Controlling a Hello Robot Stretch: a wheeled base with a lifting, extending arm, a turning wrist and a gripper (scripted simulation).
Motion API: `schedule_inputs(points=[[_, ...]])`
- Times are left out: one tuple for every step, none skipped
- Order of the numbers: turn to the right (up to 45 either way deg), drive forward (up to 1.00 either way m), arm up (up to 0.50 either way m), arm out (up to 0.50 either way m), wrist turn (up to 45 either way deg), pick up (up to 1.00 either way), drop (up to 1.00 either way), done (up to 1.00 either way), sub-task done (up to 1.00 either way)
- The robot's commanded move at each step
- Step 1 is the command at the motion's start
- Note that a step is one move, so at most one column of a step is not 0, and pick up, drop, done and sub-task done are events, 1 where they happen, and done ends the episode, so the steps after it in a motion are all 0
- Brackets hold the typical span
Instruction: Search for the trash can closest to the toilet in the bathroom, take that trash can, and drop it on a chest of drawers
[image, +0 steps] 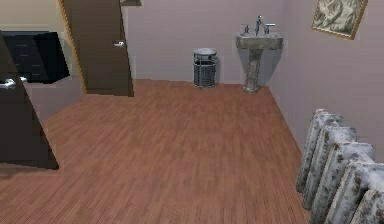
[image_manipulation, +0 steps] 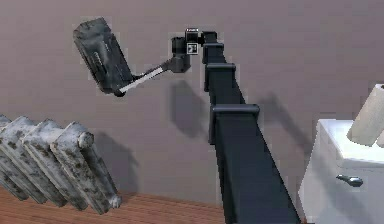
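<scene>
Floor: brown wood boards (image: 170, 140) run from the forward view's bottom edge to the far wall.
Wall: a plain grey-mauve wall (image_manipulation: 290, 60) stands behind the arm in the arm side view.
Doors: a dark near door (image: 20, 125) stands ajar at the forward view's left edge. A second dark far door (image: 100, 45) stands farther back.
Arm: the dark square arm (image_manipulation: 235, 140) rises from the bottom edge and reaches out toward the wall.
Radiator: a mottled grey radiator (image_manipulation: 55, 160) stands against the wall, left of the arm.
Toilet: the white toilet (image_manipulation: 335, 170), tank and flush lever in sight, is just right of the arm.
Chest of drawers: a black chest of drawers (image: 35, 55) shows between the two doors; the near door covers its lower left part.
Sink: a grey pedestal sink (image: 260, 58) stands by the far wall near the corner.
Task thing: the grey trash can (image_manipulation: 103, 55) hangs tilted at the arm's far end, clear of floor and radiator.
Ribbed bin: a round ribbed bin (image: 205, 68) stands on the floor just left of the sink.
Painting: a framed painting (image: 340, 15) hangs on the wall to the right.
Roll: a pale roll (image_manipulation: 368, 118) rests on the toilet's tank.
Claw: the claw (image_manipulation: 123, 90) holds the grey trash can; how its fingers are set cannot be told.
</scene>
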Motion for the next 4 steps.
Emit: schedule_inputs(points=[[0.0, 0.0, 0.0, 0.0, -45.0, 0.0, 0.0, 0.0, 0.0], [0.0, 0.0, 0.0, 0.0, -12.0, 0.0, 0.0, 0.0, 0.0], [0.0, 0.0, 0.0, -0.46, 0.0, 0.0, 0.0, 0.0, 0.0], [-24.0, 0.0, 0.0, 0.0, 0.0, 0.0, 0.0, 0.0, 0.0]])
